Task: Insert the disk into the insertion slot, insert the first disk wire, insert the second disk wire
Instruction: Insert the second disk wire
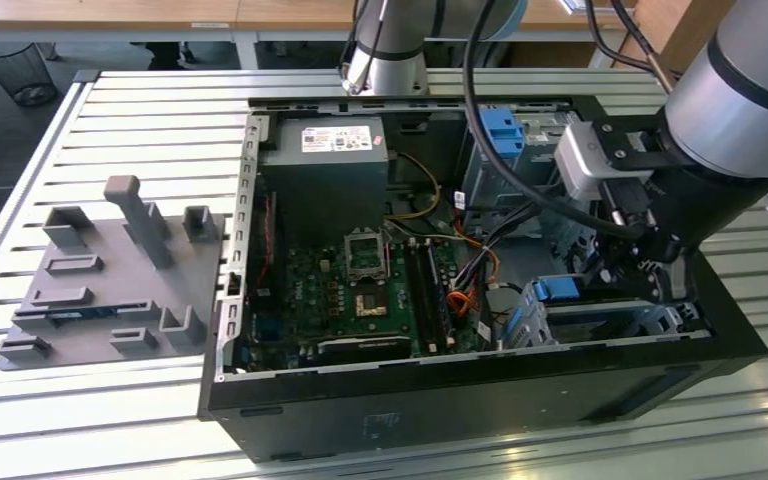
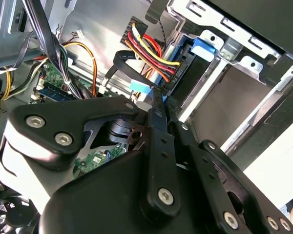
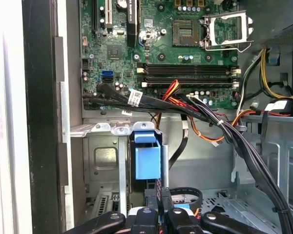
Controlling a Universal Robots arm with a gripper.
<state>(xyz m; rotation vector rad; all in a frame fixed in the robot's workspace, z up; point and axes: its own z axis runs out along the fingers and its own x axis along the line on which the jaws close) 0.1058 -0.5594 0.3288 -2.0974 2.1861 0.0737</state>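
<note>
The black two-fingered gripper (image 2: 158,100) is seen lowered into the open black computer case (image 1: 491,390), its fingers pressed together on a small pale-blue connector (image 2: 140,88) at their tips. Just beyond the fingertips, the flat silver disk in its bright blue carrier bracket (image 2: 198,48) is found seated in the low silver-grey perforated metal insertion slot (image 2: 244,63). A black power plug with red, yellow and black wires (image 2: 151,48) is seen against the disk's end, right beside the pinched connector. A flat black ribbon cable (image 2: 124,56) loops close to the fingers on the same side. In the first wrist view, a thick bundle of black cables (image 3: 234,136) crosses ahead of the gripper (image 3: 158,214), between it and the green motherboard (image 3: 161,44). A blue plastic tab (image 3: 147,158) stands directly ahead of the fingertips. Far to the side of the gripper, outside the case, a grey moulded fixture tray (image 1: 104,280) lies on the slatted aluminium table (image 1: 131,110).
</note>
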